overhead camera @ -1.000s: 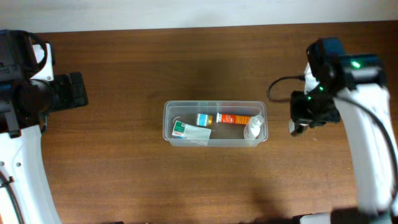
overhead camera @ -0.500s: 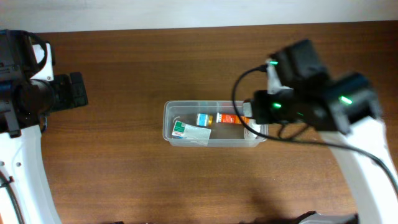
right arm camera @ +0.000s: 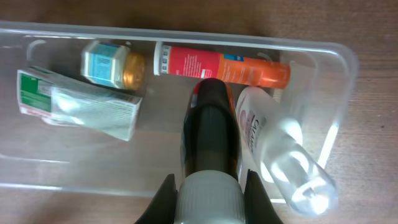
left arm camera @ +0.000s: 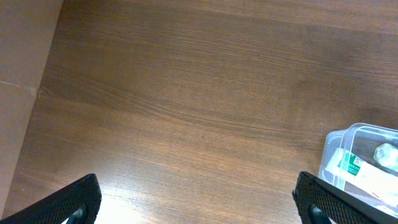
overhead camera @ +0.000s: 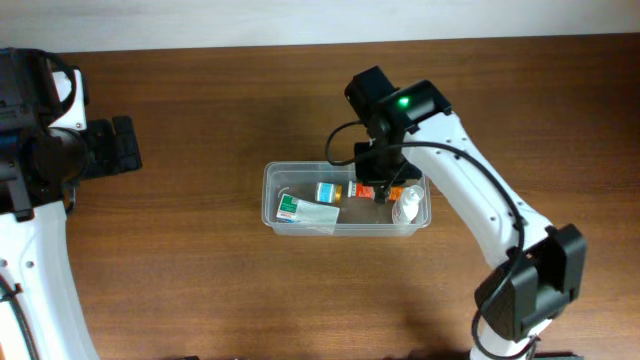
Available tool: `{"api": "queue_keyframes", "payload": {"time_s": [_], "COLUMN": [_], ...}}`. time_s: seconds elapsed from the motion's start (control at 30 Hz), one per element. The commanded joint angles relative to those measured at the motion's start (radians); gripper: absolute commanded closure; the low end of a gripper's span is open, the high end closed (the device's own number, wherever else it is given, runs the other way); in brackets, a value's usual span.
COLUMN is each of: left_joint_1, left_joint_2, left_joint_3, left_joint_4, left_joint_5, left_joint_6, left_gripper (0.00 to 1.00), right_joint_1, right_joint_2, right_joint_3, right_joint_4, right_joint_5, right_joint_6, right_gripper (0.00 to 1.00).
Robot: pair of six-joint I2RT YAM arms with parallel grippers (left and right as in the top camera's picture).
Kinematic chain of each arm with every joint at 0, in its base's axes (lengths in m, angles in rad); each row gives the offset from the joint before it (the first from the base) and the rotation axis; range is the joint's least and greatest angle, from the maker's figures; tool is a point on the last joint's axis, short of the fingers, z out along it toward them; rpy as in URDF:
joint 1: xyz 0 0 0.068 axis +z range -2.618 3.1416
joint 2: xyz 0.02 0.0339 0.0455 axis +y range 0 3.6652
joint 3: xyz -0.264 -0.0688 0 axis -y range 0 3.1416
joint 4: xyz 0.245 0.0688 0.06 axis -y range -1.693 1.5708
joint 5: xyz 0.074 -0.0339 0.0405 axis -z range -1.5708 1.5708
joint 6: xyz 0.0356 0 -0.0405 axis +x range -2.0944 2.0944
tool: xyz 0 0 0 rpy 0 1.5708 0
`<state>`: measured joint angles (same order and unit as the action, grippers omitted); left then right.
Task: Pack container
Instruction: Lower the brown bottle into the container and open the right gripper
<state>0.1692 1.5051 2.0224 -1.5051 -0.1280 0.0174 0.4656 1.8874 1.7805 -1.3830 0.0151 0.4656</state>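
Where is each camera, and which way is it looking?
Overhead: sits above the table, looking straight down; both arms show, the right arm over the container.
Left wrist: on the left arm, looking down at bare wood; the left fingers show at the bottom corners.
Right wrist: looks straight into the container; the right fingers hold a dark bottle.
Shared: all three show the container.
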Motion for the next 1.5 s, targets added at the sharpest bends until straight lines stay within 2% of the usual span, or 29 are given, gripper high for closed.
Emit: {"api": "queue_keyframes", "payload": {"time_s": [0.0, 0.23, 0.83, 0.87, 0.9, 0.93, 1.03, 1.17, 1.37, 1.47], "left_joint_1": [0.004, 0.004, 0.004, 0.004, 0.004, 0.004, 0.004, 0.004, 0.004, 0.004], "left_joint_2": [-0.013, -0.013, -0.013, -0.013, -0.013, -0.013, -0.013, -0.013, -0.013, -0.013], "left_joint_3": [0.006, 0.006, 0.005, 0.005, 0.006, 0.005, 0.006, 0.006, 0.006, 0.005], "left_joint_4": [0.000, 0.000, 0.000, 0.000, 0.000, 0.000, 0.000, 0.000, 0.000, 0.000], "left_joint_5": [0.004, 0.004, 0.004, 0.004, 0.004, 0.004, 0.004, 0.004, 0.004, 0.004], "left_joint_6": [-0.010, -0.010, -0.010, -0.010, -0.010, -0.010, -0.010, -0.010, -0.010, -0.010], "left_gripper": [0.00, 0.00, 0.00, 0.00, 0.00, 0.00, 0.00, 0.00, 0.00, 0.00], "right_joint_1": [0.003, -0.016, -0.016, -0.016, -0.016, -0.016, -0.016, -0.016, -0.012, -0.013], "right_joint_2": [-0.011, -0.011, -0.011, -0.011, -0.011, -0.013, -0.029, -0.087, -0.247, -0.335], "right_joint_3": [-0.039, -0.167, -0.245, -0.245, -0.245, -0.245, -0.241, -0.208, -0.094, -0.034], "right_joint_4": [0.033, 0.117, 0.196, 0.198, 0.200, 0.204, 0.216, 0.207, 0.160, 0.151], "right_joint_5": [0.019, -0.032, -0.032, -0.032, -0.030, -0.030, -0.030, -0.030, -0.034, -0.033], "right_joint_6": [-0.008, 0.011, 0.026, 0.026, 0.026, 0.026, 0.010, -0.017, -0.084, -0.149], "right_gripper": [0.96, 0.96, 0.94, 0.87, 0.75, 0.58, 0.55, 0.42, 0.40, 0.33]}}
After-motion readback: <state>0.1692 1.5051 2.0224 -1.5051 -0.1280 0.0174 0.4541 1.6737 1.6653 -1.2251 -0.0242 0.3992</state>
